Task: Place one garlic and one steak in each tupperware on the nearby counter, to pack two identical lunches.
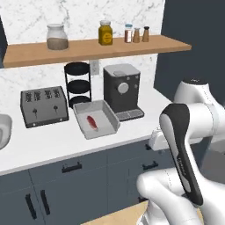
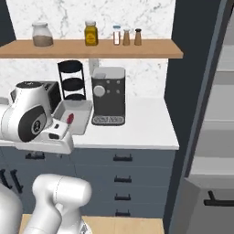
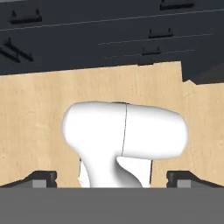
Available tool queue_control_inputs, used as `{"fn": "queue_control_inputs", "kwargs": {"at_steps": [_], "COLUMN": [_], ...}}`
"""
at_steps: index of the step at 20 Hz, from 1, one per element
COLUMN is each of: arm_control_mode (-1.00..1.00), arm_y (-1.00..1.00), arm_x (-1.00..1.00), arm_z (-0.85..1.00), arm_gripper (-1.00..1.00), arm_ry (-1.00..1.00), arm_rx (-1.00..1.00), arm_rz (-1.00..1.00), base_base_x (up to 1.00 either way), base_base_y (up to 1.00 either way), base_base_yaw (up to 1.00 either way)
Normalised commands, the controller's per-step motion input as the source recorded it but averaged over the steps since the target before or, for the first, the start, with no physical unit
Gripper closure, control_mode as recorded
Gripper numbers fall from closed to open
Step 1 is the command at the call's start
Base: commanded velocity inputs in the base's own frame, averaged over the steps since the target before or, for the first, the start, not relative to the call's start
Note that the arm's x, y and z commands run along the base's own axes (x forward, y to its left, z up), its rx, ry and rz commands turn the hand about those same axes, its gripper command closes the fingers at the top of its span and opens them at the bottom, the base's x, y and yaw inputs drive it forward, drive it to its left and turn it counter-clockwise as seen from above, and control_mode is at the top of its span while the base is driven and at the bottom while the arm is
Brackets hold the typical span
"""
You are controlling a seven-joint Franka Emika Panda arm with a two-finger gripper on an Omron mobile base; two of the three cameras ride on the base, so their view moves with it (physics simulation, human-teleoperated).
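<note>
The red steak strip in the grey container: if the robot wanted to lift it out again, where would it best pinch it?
Probably across the narrow middle of the steak, coming straight down from above. It lies flat on the floor of the grey tupperware, whose raised walls block a sideways approach. The strip is long and thin, so fingers should close across its short width. The gripper is open and holds nothing.
</note>
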Motion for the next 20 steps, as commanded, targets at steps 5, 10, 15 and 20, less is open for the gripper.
{"fn": "queue_control_inputs", "kwargs": {"at_steps": [5, 10, 15, 20], "arm_control_mode": [1.0, 1.0, 1.0, 1.0], "arm_y": [0.0, 0.0, 0.0, 0.0], "arm_x": [0.0, 0.0, 0.0, 0.0], "arm_z": [0.0, 0.0, 0.0, 0.0], "arm_gripper": [-1.0, -1.0, -1.0, -1.0], "arm_ry": [0.0, 0.0, 0.0, 0.0], "arm_rx": [0.0, 0.0, 0.0, 0.0], "arm_rz": [0.0, 0.0, 0.0, 0.0], "base_base_x": [-0.62, 0.22, 0.66, 0.37], "base_base_y": [-0.89, -1.0, -1.0, -0.97], "base_base_yaw": [-0.47, -0.38, 0.12, 0.15]}}
